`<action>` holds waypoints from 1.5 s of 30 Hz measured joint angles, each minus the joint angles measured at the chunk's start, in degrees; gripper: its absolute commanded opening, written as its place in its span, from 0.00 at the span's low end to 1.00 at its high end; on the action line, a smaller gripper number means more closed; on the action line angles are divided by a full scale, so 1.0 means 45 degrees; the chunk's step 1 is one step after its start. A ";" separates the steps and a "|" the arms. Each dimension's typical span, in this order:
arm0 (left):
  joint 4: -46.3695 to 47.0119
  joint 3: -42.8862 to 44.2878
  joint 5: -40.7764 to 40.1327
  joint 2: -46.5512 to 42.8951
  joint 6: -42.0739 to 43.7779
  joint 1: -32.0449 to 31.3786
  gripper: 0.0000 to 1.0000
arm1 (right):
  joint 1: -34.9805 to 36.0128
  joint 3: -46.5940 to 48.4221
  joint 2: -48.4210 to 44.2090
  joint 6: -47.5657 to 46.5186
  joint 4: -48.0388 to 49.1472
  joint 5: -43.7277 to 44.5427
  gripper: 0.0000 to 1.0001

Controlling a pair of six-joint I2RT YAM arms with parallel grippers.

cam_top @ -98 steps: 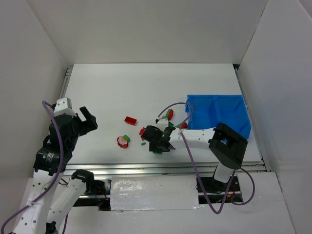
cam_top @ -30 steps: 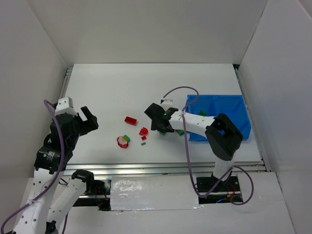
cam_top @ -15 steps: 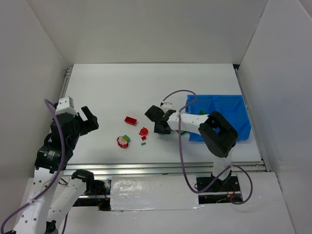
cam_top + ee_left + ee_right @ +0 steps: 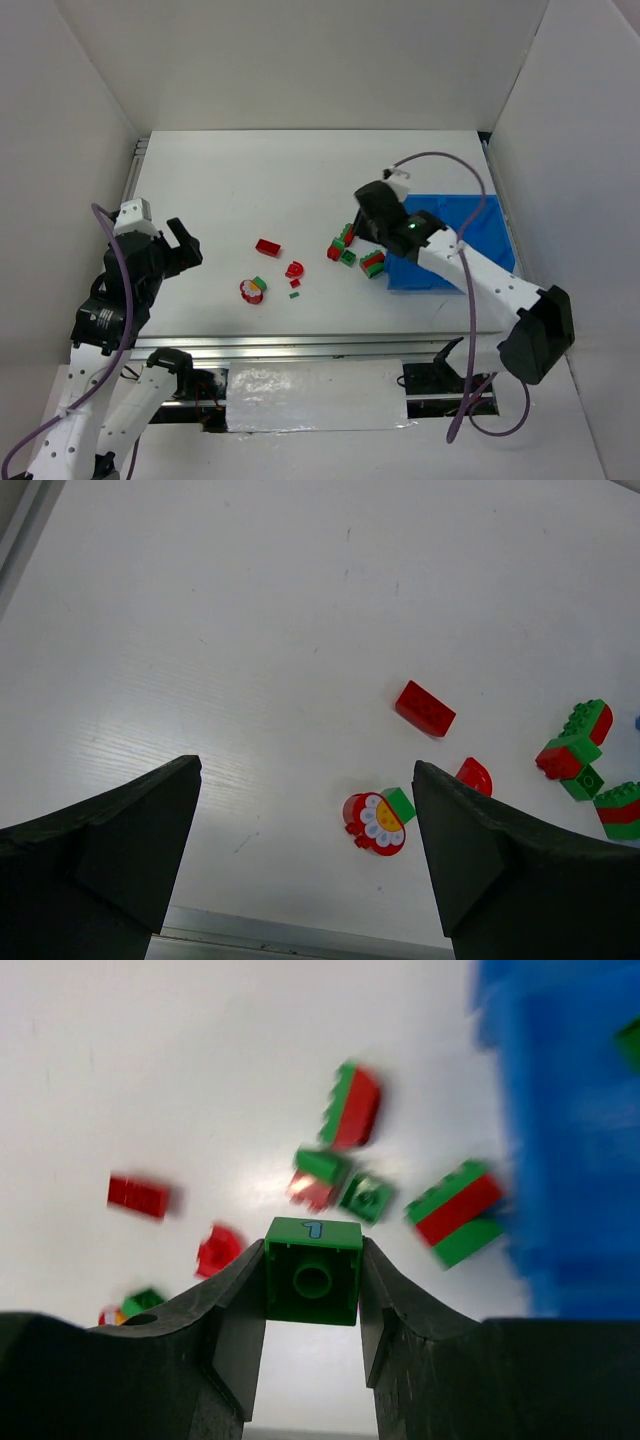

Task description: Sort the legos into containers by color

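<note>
My right gripper point(image 4: 313, 1260) is shut on a small green lego point(image 4: 313, 1272) marked "1", held above the table; from above the gripper point(image 4: 374, 226) hangs by the left edge of the blue container point(image 4: 492, 238). Below it lie red-green legos point(image 4: 352, 1106), a green one point(image 4: 366, 1198) and a striped stack point(image 4: 455, 1210). Further left are a red brick point(image 4: 267, 246), a red half-round point(image 4: 295, 269) and the round red-white piece point(image 4: 251, 291). My left gripper point(image 4: 305, 770) is open and holds nothing, high over the table's left side point(image 4: 180, 245).
White walls close in the table on three sides. A metal rail point(image 4: 330, 346) runs along the near edge. The right arm's purple cable point(image 4: 470, 200) loops over the blue container. A tiny green piece point(image 4: 294, 294) lies near the half-round.
The right gripper closed on the green lego beside the cluster, then rose and swung right toward the blue container. The left arm has not moved.
</note>
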 measured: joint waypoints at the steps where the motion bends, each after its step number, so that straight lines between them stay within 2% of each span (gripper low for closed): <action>1: 0.0000 0.0000 0.0000 0.0010 -0.0005 0.0000 0.99 | -0.0758 0.0010 -0.0335 -0.0185 -0.0010 0.0024 0.29; 5: 0.0000 0.0000 -0.0005 0.0005 -0.0005 0.0000 0.99 | -0.3997 0.0010 -0.0612 -0.0918 -0.0092 0.0092 0.35; 8: 0.0000 0.0000 -0.0005 0.0010 -0.0005 0.0000 1.00 | -0.5353 0.0024 -0.0267 -0.1423 -0.0291 0.0165 0.49; 9: 0.0000 0.0000 -0.0005 0.0005 0.0000 0.0000 0.99 | -0.5547 0.0058 -0.0117 -0.1574 -0.0364 0.0141 0.62; 11: 0.0000 0.0000 -0.0005 0.0010 0.0000 0.0000 0.99 | -0.5775 0.0165 0.0209 -0.1783 -0.0510 0.0087 0.80; 14: 0.0000 0.0000 -0.0005 0.0010 0.0000 0.0005 1.00 | -0.5994 0.0442 0.0835 -0.2069 -0.0661 -0.0049 0.89; 18: 0.0000 0.0000 0.0000 0.0010 0.0000 0.0005 1.00 | -0.5916 0.0631 0.1010 -0.2210 -0.0801 -0.0330 0.89; 21: 0.0005 0.0000 0.0000 0.0010 0.0000 0.0005 1.00 | -0.5280 0.0801 0.0967 -0.2254 -0.0806 -0.0437 0.86; 22: 0.0000 0.0000 0.0000 0.0010 0.0000 0.0005 1.00 | -0.4828 0.0840 0.0942 -0.2254 -0.0816 -0.0457 0.84; 23: 0.0000 0.0000 0.0000 0.0010 0.0000 0.0005 0.99 | -0.4250 0.0865 0.0933 -0.2288 -0.0797 -0.0466 0.76; 25: 0.0000 0.0000 0.0000 0.0010 0.0000 0.0005 1.00 | -0.3109 0.0908 0.0923 -0.2482 -0.0729 -0.0724 0.71; 29: 0.0005 0.0000 0.0010 0.0010 0.0005 0.0005 1.00 | -0.1802 0.0947 0.1146 -0.4148 -0.0282 -0.2317 0.70; 36: 0.0005 0.0000 0.0155 0.0058 0.0010 0.0005 0.99 | -0.1836 0.0952 0.2803 -0.7888 -0.0049 -0.4745 0.80; 45: 0.0078 0.0000 0.0296 0.0058 0.0029 0.0010 0.99 | -0.1836 0.1292 0.4862 -1.0355 -0.0199 -0.5814 0.81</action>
